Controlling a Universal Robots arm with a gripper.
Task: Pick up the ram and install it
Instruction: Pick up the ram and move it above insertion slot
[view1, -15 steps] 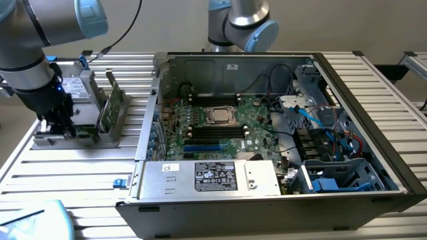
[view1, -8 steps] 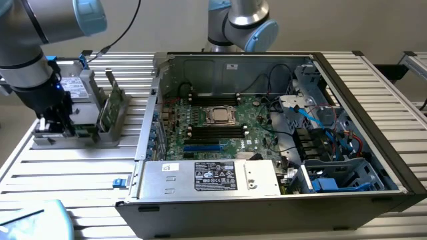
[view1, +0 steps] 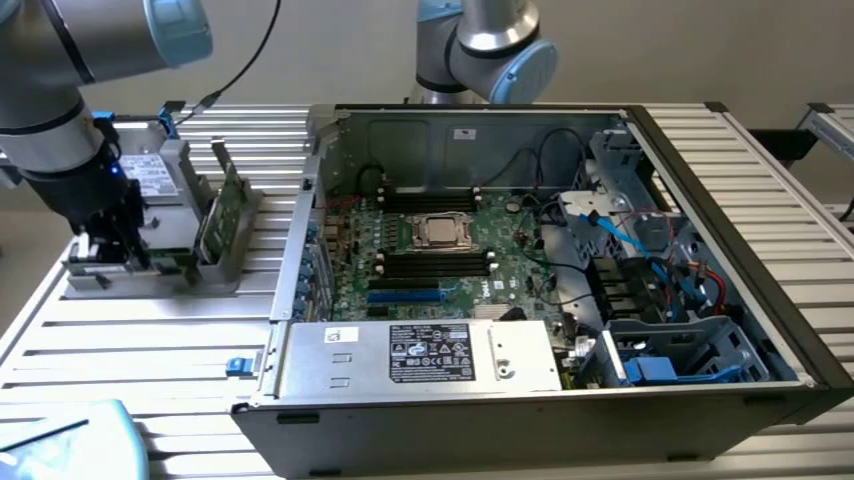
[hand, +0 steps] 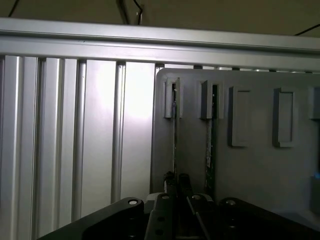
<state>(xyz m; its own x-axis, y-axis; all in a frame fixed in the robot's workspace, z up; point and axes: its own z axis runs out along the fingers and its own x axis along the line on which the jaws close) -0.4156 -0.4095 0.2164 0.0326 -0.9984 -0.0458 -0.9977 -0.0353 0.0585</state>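
**Ram gripped in its holder, nothing installed yet**

We judge the task to be at its very start. In the exterior view the arm reaches down at the view's left, and its pincer (view1: 123, 258) sits low over a gray holder (view1: 94, 283) on the slatted metal desk (view1: 120, 345), just beside the open computer case (view1: 441, 135).

In the wrist view the holder (hand: 250, 175) appears as a gray plate with a row of raised slot guides. Two thin boards stand edge-on in neighbouring guides. The pincer (hand: 177, 181) is drawn nearly shut, with its two fingertips close on either side of the ram (hand: 175, 135). We read that as a grip on the board's thin edge, though we cannot see the contact itself. The far end of the ram is seated in its guide, so it has not been lifted out. The second stick (hand: 209, 150) stands just beside it, untouched.

Inside the case, the motherboard (view1: 494, 240) lies flat. Its long black memory slots (view1: 427, 200) sit on either side of the processor, well apart from the pincer. As far as we can tell, they are unfilled. The ram has been reached and clamped, while lifting it out, carrying it to the case and seating it all remain undone.
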